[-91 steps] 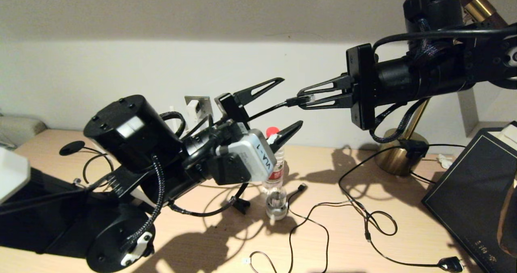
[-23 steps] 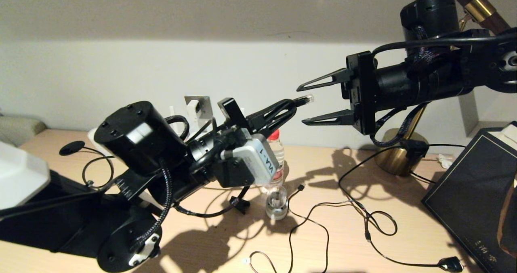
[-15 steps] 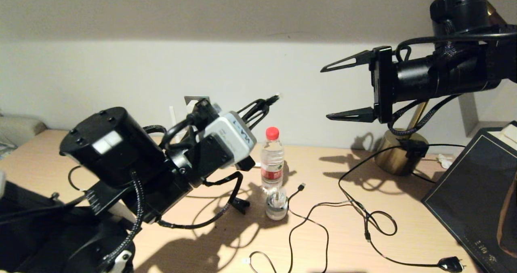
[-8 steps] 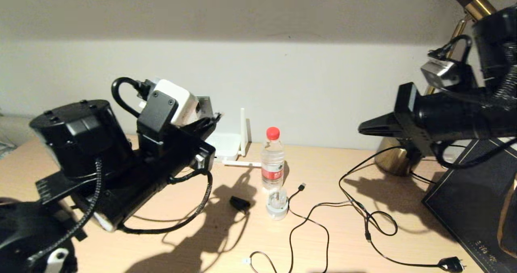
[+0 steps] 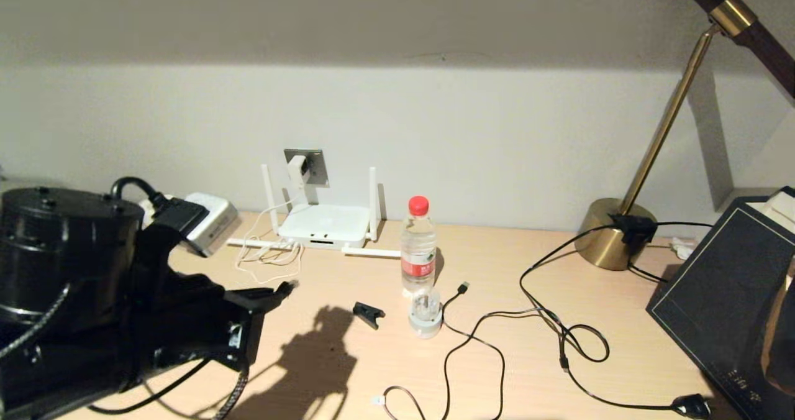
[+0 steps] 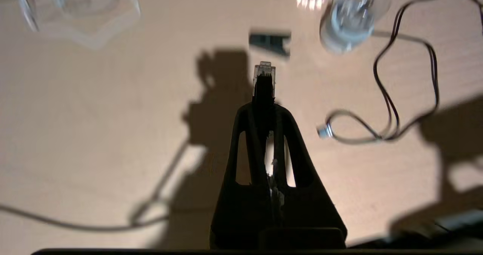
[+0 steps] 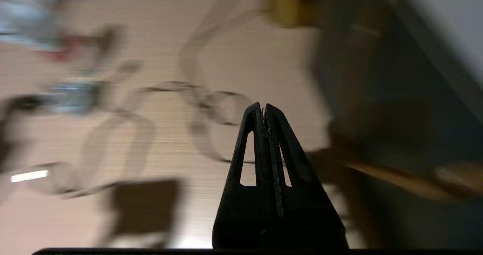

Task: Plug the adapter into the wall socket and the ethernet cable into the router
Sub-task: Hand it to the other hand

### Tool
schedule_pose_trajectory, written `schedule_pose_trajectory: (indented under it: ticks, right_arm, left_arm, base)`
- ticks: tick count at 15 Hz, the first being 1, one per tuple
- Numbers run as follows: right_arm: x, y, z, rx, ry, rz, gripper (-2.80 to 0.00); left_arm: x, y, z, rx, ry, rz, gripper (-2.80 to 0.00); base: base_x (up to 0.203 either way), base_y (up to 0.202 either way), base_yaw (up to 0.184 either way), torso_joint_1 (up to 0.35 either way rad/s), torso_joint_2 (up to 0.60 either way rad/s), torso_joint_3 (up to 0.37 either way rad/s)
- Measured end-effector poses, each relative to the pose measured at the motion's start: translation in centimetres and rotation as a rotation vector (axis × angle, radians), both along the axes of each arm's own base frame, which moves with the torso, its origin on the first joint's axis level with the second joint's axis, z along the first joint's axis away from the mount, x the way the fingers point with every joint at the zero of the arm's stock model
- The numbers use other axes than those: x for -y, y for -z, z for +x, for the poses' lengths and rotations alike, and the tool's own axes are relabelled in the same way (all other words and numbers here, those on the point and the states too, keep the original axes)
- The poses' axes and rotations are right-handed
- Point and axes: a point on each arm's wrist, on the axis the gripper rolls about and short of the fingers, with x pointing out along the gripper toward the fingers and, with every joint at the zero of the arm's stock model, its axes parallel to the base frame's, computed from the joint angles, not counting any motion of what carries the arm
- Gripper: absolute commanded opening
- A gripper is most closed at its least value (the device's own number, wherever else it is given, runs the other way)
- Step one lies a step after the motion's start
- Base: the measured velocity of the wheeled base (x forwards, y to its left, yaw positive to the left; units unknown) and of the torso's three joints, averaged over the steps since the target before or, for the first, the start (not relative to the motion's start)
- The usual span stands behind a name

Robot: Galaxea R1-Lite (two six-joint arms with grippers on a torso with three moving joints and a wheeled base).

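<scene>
Head view: adapter (image 5: 297,169) sits plugged in the wall socket (image 5: 310,162), router (image 5: 323,226) on the desk (image 5: 509,264) just below. Left gripper (image 5: 282,288) low over the desk. Left wrist view: its fingers clamp the ethernet cable (image 6: 264,82), clear tip out front. Right wrist view: right gripper (image 7: 264,109) closed, empty.

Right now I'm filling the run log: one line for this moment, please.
adapter: in socket | left gripper: shut on ethernet cable, above table | router: port empty | right gripper: shut, empty
</scene>
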Motion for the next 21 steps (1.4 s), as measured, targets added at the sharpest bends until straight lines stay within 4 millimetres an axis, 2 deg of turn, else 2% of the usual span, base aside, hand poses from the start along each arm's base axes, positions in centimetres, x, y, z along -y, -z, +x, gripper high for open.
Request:
schedule_pose_trajectory:
  ticks: [2, 4, 6, 9, 11, 12, 15, 17, 21]
  right_arm:
    - [1.3, 2.2, -2.7, 0.056, 0.122, -0.083, -2.80]
    - [1.8, 4.1, -4.8, 0.149, 0.140, -0.102, -2.80]
    - [1.7, 6.2, -5.1, 0.236, 0.086, -0.084, -2.80]
    - [1.1, 11.1, -4.4, 0.247, -0.129, -0.134, -2.80]
    - [0.7, 12.2, -4.3, 0.260, -0.274, -0.127, -2.80]
    - [0.7, 12.2, -4.3, 0.280, -0.289, -0.134, -2.80]
    - [1.0, 12.9, -4.3, 0.214, -0.177, -0.286, -2.80]
    - [1.0, 13.3, -4.4, 0.177, -0.214, -0.297, -2.80]
    - [1.1, 13.3, -4.8, 0.138, -0.034, -0.323, -2.80]
  left_arm:
    - [-0.3, 0.7, -0.4, -0.119, -0.070, -0.047, -2.80]
    - [-0.4, 1.3, -0.3, -0.177, -0.110, -0.054, -2.80]
    - [-0.2, 1.7, 0.2, -0.192, -0.120, -0.050, -2.80]
    - [0.4, 2.1, 1.3, -0.196, -0.142, -0.075, -2.80]
    - [0.5, 2.3, 2.1, -0.193, -0.169, -0.099, -2.80]
    - [0.5, 2.6, 2.5, -0.200, -0.179, -0.091, -2.80]
    - [0.6, 2.9, 3.8, -0.179, -0.190, -0.089, -2.80]
    - [0.4, 2.9, 5.2, -0.154, -0.211, -0.084, -2.80]
    - [0.1, 3.7, 6.0, -0.163, -0.225, -0.077, -2.80]
  base:
    - [0.000, 0.000, 0.000, 0.000, 0.00, 0.000]
    - [0.000, 0.000, 0.000, 0.000, 0.00, 0.000]
    - [0.000, 0.000, 0.000, 0.000, 0.00, 0.000]
    - [0.000, 0.000, 0.000, 0.000, 0.00, 0.000]
    - [0.000, 0.000, 0.000, 0.000, 0.00, 0.000]
    - [0.000, 0.000, 0.000, 0.000, 0.00, 0.000]
    - [0.000, 0.000, 0.000, 0.000, 0.00, 0.000]
    - [0.000, 0.000, 0.000, 0.000, 0.00, 0.000]
    - [0.000, 0.000, 0.000, 0.000, 0.00, 0.000]
